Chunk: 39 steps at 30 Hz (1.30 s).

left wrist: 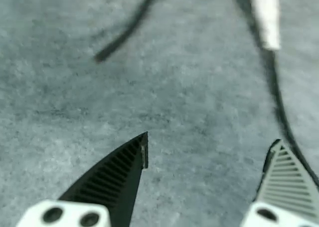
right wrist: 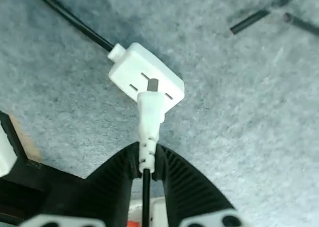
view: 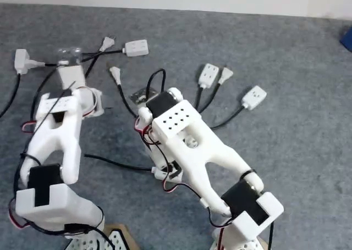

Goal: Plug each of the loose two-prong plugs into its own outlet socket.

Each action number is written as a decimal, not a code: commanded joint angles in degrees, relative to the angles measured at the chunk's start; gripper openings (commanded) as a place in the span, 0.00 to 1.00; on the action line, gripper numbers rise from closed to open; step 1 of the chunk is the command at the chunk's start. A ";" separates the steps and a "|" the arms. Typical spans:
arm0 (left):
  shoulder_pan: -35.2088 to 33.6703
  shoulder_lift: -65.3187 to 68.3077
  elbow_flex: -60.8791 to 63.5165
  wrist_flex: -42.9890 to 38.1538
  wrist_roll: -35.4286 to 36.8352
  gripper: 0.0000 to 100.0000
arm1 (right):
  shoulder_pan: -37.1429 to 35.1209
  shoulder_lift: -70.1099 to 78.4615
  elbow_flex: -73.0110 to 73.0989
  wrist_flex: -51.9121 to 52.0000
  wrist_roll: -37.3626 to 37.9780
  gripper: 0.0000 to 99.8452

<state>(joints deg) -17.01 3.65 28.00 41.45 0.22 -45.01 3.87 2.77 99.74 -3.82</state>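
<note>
I log: right end effector (right wrist: 147,159) clamped on white two-prong plastic plug (right wrist: 149,118) | prongs at white block outlet socket (right wrist: 130,65), not seated, I judge | left end effector (left wrist: 212,139) open above grey felt counter (left wrist: 164,87) | other white plugs (view: 115,72) loose; most work remains

Between my left jaws, spread wide, the tabletop (left wrist: 189,137) lies bare; a black cable (left wrist: 279,112) runs just beside the pale one. My right jaws, clamped on a plug (right wrist: 149,117), have a socket (right wrist: 144,80) directly ahead. From above, the frame's right side is open; sockets (view: 208,74) crowd the upper middle, and a cord (view: 113,162) crosses between my arms.
</note>
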 commanded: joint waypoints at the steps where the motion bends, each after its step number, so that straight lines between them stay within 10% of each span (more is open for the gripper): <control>1: -1.36 -1.63 0.92 -4.13 1.32 0.37 | -0.04 -0.57 -1.45 1.45 -4.57 0.01; 20: -1.36 -1.63 1.10 -4.31 1.32 0.37 | -9.63 -0.13 -1.27 1.01 -32.09 0.01; 39: -1.27 1.89 0.13 -5.54 1.23 0.37 | -6.73 -0.66 7.08 -9.80 -36.31 0.01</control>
<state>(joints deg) -17.89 4.00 29.41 38.20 0.92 -54.86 3.96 9.89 90.59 -38.29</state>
